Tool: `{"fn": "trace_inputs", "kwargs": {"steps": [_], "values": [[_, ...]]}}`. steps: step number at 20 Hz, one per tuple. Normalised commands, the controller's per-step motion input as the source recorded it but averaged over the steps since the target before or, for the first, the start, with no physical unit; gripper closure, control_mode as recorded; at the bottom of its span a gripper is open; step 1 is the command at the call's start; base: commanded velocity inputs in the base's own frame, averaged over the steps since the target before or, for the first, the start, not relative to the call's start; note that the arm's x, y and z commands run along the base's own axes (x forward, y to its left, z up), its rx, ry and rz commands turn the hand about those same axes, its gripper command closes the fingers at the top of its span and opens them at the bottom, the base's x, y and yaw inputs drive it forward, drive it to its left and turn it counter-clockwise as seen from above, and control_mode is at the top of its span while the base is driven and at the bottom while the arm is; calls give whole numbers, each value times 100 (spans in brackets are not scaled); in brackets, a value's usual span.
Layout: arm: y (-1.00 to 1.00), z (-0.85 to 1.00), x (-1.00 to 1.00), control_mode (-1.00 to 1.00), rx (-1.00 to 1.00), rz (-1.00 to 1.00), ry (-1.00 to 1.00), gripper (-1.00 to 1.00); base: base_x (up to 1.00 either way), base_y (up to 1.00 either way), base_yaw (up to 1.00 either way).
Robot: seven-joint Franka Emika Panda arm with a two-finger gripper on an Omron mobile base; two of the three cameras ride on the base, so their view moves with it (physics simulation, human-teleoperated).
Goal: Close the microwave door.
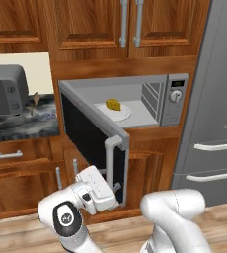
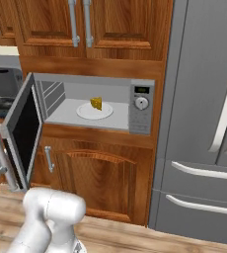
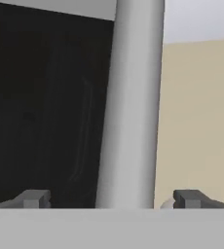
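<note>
The microwave [image 1: 174, 99] [image 2: 141, 106] is built in under the wooden cabinets, and its pale grey inside is exposed. The microwave door [image 1: 86, 132] [image 2: 25, 129] stands swung out towards me, hinged on the left, black glass in a grey frame. Its vertical silver handle [image 1: 109, 160] [image 2: 1, 155] [image 3: 131, 107] is at the free edge. My gripper [image 1: 116, 189] [image 3: 113, 198] is open at the lower part of that handle. In the hand view the bar runs between my two fingertips [image 3: 33, 198], with the black glass [image 3: 46, 97] to its left.
A white plate [image 1: 116, 113] [image 2: 86, 112] with a yellow piece of food [image 1: 113, 104] [image 2: 96, 103] sits inside the microwave. A grey toaster oven [image 1: 6, 90] stands on the marbled counter [image 1: 21, 126] at left. A steel fridge [image 1: 214, 123] [image 2: 204, 123] is at right. Wooden cabinets sit above and below.
</note>
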Motion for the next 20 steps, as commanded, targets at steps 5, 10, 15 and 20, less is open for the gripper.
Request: {"fn": "trace_inputs", "kwargs": {"steps": [5, 10, 15, 20], "values": [[-100, 0, 34, -100, 20, 19, 7, -100, 0, 0, 0], [-100, -1, 47, -100, 14, 30, 0, -100, 0, 0, 0], [-96, 0, 60, -100, 15, 30, 1, -100, 0, 0, 0], [-70, 5, 54, -100, 6, 23, 6, -100, 0, 0, 0]]}}
